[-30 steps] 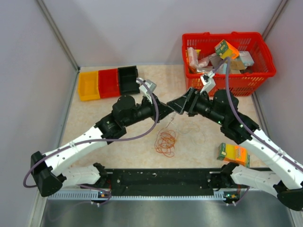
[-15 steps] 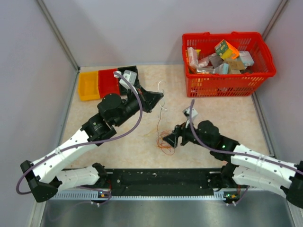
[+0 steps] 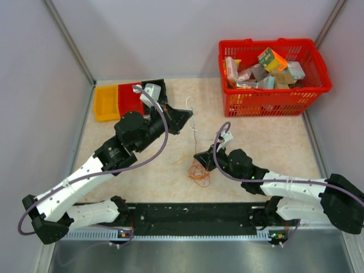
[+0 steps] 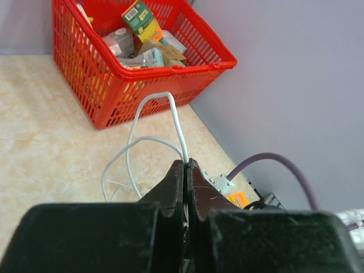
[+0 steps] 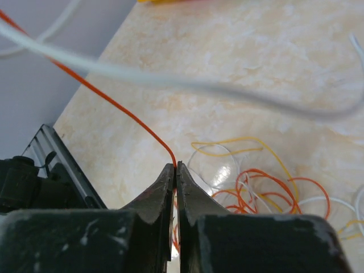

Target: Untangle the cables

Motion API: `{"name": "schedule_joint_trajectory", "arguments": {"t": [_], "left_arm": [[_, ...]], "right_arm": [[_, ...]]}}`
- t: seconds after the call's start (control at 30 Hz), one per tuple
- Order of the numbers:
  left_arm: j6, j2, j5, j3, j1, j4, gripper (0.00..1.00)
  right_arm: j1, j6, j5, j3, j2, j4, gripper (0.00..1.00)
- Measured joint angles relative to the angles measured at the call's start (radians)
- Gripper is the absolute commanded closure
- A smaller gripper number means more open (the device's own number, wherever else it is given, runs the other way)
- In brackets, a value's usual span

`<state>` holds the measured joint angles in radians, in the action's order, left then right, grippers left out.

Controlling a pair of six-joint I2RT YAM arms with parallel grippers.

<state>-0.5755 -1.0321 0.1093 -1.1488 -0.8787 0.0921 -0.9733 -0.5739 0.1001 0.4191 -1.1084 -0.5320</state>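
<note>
A snarl of orange, yellow and white cables (image 3: 199,170) lies on the table's middle. My left gripper (image 3: 190,114) is raised near the bins and shut on a white cable (image 3: 194,129) that trails down toward the snarl. In the left wrist view the white cable (image 4: 154,100) loops out from the gripper (image 4: 186,163) tips. My right gripper (image 3: 199,157) sits low at the snarl's upper edge. In the right wrist view the gripper (image 5: 175,166) is shut on a thin orange cable (image 5: 116,107) that runs up to the left, with the snarl (image 5: 267,190) just beyond.
A red basket (image 3: 311,91) full of packages stands at the back right. Yellow (image 3: 106,104), red (image 3: 129,100) and black (image 3: 153,91) bins line the back left. A black rail (image 3: 193,214) runs along the near edge. Grey walls close in both sides.
My right gripper dropped from beside the left one down to the snarl and shut on the orange cable. The left arm drew back toward the bins with the white cable.
</note>
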Motion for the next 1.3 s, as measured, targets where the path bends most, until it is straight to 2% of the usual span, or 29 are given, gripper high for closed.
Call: {"name": "schedule_joint_trajectory", "arguments": {"t": [0.13,0.3,0.37,0.43,0.47,0.57,0.63,0.7,0.87,0.97,1.1,1.3], "left_arm": [[0.068,0.014,0.037,-0.031,0.000,0.028,1.00],[0.244,0.076,0.220,-0.103,-0.001,0.077,1.00],[0.298,0.113,0.293,-0.115,0.000,0.082,1.00],[0.339,0.133,0.363,-0.126,0.002,0.083,1.00],[0.352,0.139,0.394,-0.128,0.005,0.081,1.00],[0.375,0.123,0.450,-0.129,0.031,0.086,1.00],[0.377,0.083,0.459,-0.129,0.070,0.092,1.00],[0.365,0.040,0.437,-0.129,0.134,0.095,1.00],[0.259,-0.102,0.320,-0.128,0.371,0.110,1.00],[0.199,-0.200,0.290,-0.159,0.466,0.120,1.00],[0.112,-0.353,0.238,-0.250,0.542,0.118,1.00],[0.021,-0.575,0.167,-0.397,0.600,0.101,1.00]], "right_arm": [[0.000,-0.053,0.071,-0.047,0.000,0.014,1.00],[0.042,-0.136,0.149,-0.083,0.044,0.143,1.00],[0.085,-0.156,0.161,-0.092,0.061,0.245,0.99],[0.120,-0.152,0.162,-0.086,0.064,0.338,0.83],[0.134,-0.138,0.156,-0.077,0.065,0.390,0.69],[0.153,-0.070,0.114,-0.030,0.077,0.518,0.34],[0.157,-0.028,0.082,0.002,0.101,0.570,0.27],[0.159,0.025,0.038,0.029,0.137,0.610,0.25],[0.162,0.122,-0.087,0.039,0.227,0.650,0.25],[0.173,0.151,-0.122,0.029,0.266,0.659,0.25],[0.200,0.154,-0.145,0.013,0.304,0.684,0.25],[0.204,0.116,-0.175,0.013,0.408,0.740,0.25]]}}
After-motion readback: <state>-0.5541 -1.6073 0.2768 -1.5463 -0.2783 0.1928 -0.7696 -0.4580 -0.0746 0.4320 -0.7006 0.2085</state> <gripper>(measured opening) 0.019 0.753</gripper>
